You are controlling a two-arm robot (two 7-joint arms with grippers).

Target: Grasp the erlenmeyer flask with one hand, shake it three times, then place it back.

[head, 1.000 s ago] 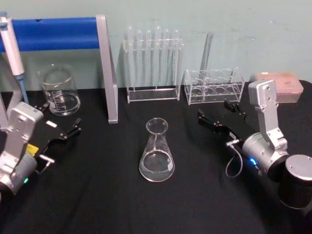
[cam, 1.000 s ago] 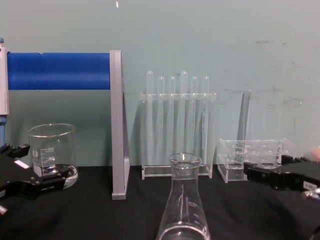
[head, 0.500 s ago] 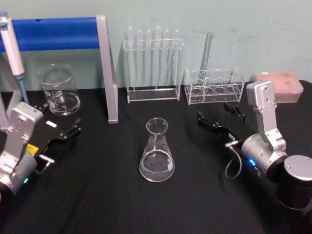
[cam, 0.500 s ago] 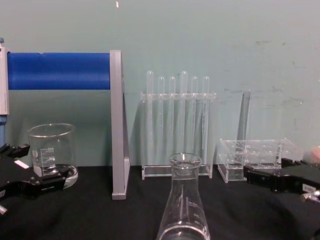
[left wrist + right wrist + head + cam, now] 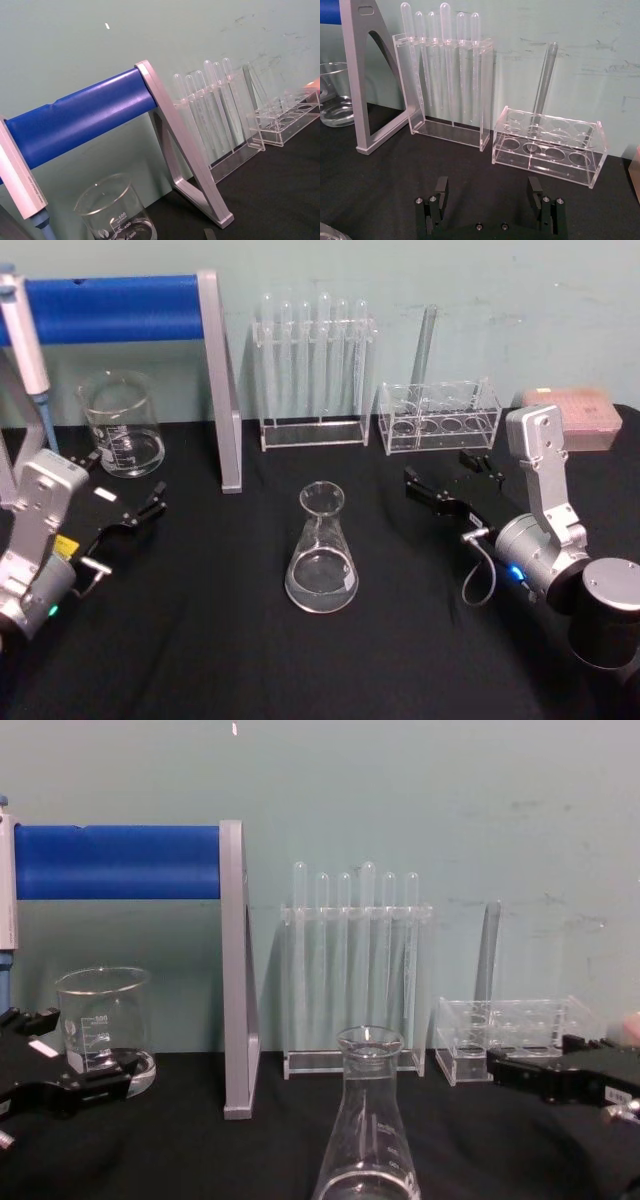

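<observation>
Left of my right end effector [image 5: 445, 480], erlenmeyer flask [image 5: 322, 552] upright on table [image 5: 200, 640], ungrasped; fingers spread wide for approach; left end effector [image 5: 125, 502] idle, open.

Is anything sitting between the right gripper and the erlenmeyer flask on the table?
Nothing visible does. The erlenmeyer flask stands alone mid-table, and only bare black cloth lies between it and the open right gripper. The test tube rack sits behind the gripper, off that path.
</observation>
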